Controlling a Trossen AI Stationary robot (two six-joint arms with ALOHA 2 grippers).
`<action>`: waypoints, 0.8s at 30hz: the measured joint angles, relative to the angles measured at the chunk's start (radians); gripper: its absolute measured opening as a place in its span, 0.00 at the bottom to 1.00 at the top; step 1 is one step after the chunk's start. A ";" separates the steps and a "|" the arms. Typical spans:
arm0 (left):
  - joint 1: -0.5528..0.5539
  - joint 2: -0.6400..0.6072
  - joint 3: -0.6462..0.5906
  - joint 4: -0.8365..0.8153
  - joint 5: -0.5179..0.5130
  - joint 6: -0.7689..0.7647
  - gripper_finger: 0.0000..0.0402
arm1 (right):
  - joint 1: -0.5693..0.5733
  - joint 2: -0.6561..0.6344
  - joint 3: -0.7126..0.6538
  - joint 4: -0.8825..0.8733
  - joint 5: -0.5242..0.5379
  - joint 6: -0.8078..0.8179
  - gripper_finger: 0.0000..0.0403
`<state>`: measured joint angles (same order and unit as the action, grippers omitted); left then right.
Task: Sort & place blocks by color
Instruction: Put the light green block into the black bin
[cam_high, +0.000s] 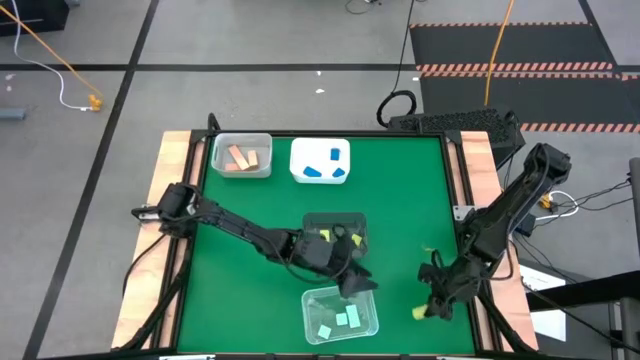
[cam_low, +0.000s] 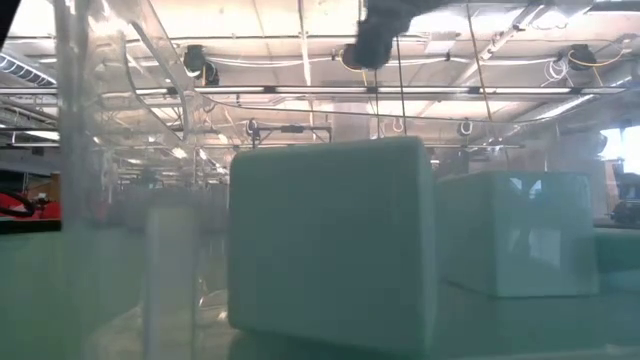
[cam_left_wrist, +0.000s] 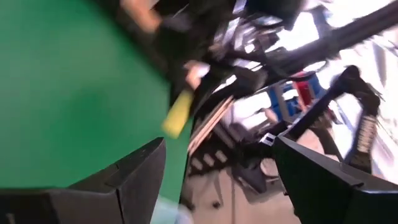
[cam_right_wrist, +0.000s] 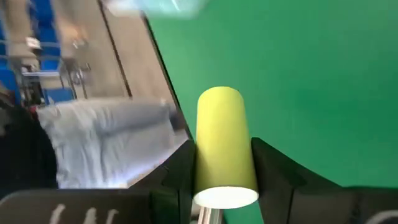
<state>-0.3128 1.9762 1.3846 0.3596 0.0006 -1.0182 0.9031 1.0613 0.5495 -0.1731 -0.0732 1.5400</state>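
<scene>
Yellow cylinder block (cam_right_wrist: 225, 146) sits clamped between the right gripper (cam_high: 432, 308) fingers near the table's right edge; being round, it could slip. Left gripper (cam_high: 352, 283) hangs open above the mint tray (cam_high: 312, 303).

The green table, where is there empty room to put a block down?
The green table is bare along its left side, between the tan-block tray and the left arm, and below that arm. The right side above the right tool, which grips a yellow block, is bare too. It is crowded in the middle, where the left tool hangs between two trays.
</scene>
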 joint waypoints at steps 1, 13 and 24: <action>0.006 0.000 0.000 0.034 0.001 0.050 0.74 | 0.000 -0.019 0.000 -0.004 0.042 -0.028 0.27; 0.134 -0.001 0.000 0.493 -0.001 0.277 0.74 | -0.040 -0.247 0.000 -0.024 0.815 -0.627 0.27; 0.241 -0.001 0.000 0.621 -0.119 0.469 0.74 | -0.167 -0.404 0.000 0.454 1.095 -1.131 0.27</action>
<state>-0.0715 1.9755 1.3846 0.9810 -0.1188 -0.5489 0.7358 0.6570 0.5499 0.2810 1.0218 0.4086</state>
